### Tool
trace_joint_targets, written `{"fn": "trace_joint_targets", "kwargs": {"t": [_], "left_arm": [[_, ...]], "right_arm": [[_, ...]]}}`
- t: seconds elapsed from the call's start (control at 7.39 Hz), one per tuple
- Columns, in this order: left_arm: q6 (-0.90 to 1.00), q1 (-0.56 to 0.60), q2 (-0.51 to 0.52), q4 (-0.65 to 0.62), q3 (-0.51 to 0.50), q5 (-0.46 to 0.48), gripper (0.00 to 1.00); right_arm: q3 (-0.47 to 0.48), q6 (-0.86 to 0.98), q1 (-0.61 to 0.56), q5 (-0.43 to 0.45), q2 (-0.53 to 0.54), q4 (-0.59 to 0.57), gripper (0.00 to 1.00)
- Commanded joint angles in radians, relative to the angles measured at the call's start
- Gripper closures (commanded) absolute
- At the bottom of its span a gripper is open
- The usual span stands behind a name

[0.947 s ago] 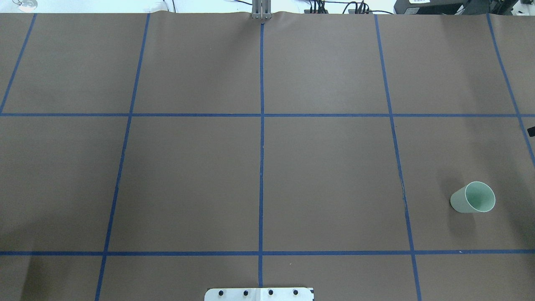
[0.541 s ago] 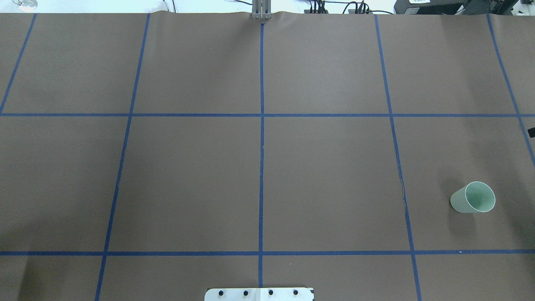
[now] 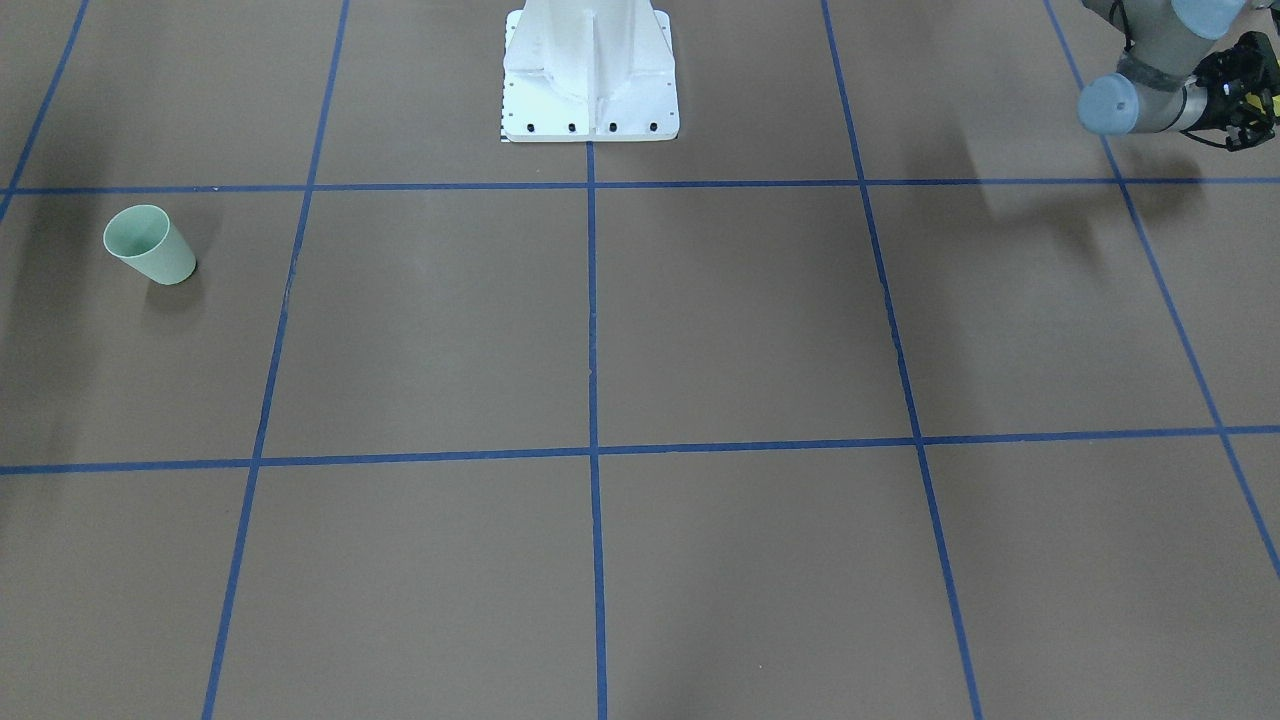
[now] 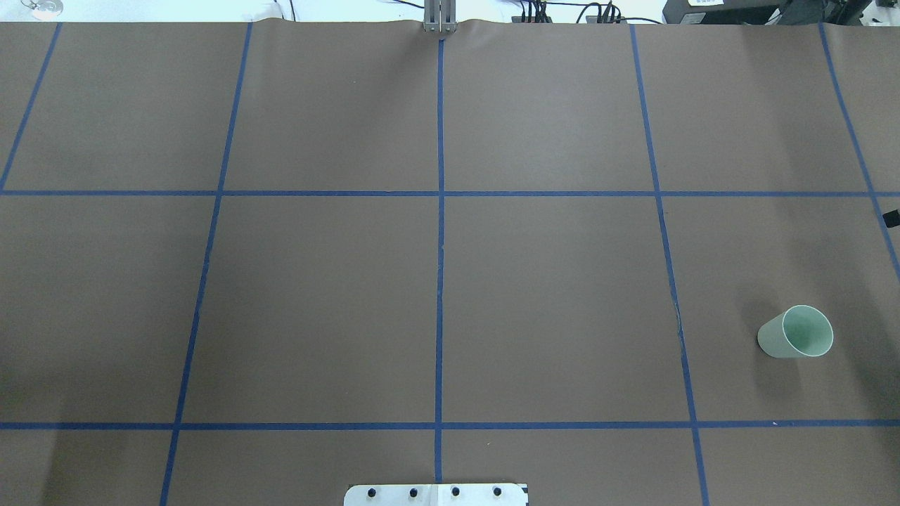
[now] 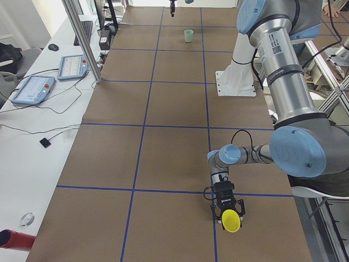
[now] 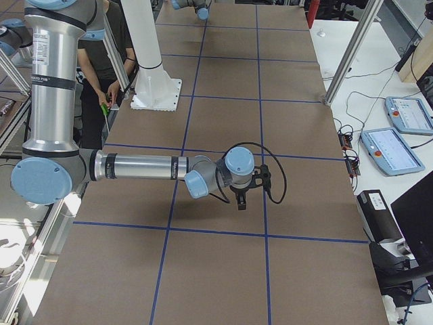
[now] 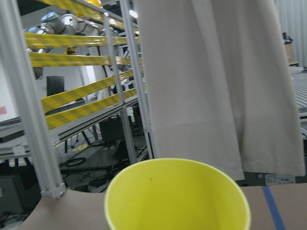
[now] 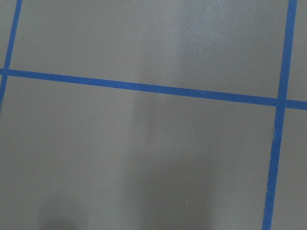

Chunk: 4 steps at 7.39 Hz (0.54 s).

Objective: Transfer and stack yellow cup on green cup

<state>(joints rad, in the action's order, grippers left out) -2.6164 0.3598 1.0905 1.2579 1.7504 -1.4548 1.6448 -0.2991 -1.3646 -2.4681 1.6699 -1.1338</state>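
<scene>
The yellow cup [image 7: 177,199] fills the bottom of the left wrist view, mouth up; it also shows in the exterior left view [image 5: 231,222]. My left gripper [image 5: 230,214] sits low over the table's left end and is shut on the yellow cup; its fingers do not show in the wrist view. In the front-facing view only part of it [image 3: 1240,95] shows at the edge. The green cup [image 4: 794,332] stands upright at the table's right side, also seen in the front-facing view [image 3: 150,245]. My right gripper [image 6: 239,202] points down above the table; it is open.
The robot's white base [image 3: 590,80] stands at the near middle edge. Blue tape lines [image 4: 439,281] split the brown table into squares. A side bench holds tablets [image 5: 32,90] and a metal post [image 5: 82,38]. A person [image 6: 101,61] stands behind the robot.
The green cup has not moved. A dark bit at the overhead view's right edge has shifted slightly farther from the robot, and the shadow at the left edge has changed a little.
</scene>
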Motion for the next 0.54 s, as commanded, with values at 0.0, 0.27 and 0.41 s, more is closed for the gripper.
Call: {"fn": "trace_joint_targets", "kwargs": {"t": [0.0,0.27,0.41], "left_arm": [[0.167,0.086,0.078,0.036,-0.002,0.274,0.71],[0.487,0.222,0.228,0.049,0.004,0.413,0.72],[0.635,0.275,0.294,0.098,0.003,0.447,0.71]], "right_arm": [[0.000,0.000,0.010,0.021,-0.031,0.000,0.00],[-0.013,0.000,0.056,0.067,-0.062,0.000,0.00],[-0.029,-0.012,0.064,0.078,-0.081,0.000,0.00]]}}
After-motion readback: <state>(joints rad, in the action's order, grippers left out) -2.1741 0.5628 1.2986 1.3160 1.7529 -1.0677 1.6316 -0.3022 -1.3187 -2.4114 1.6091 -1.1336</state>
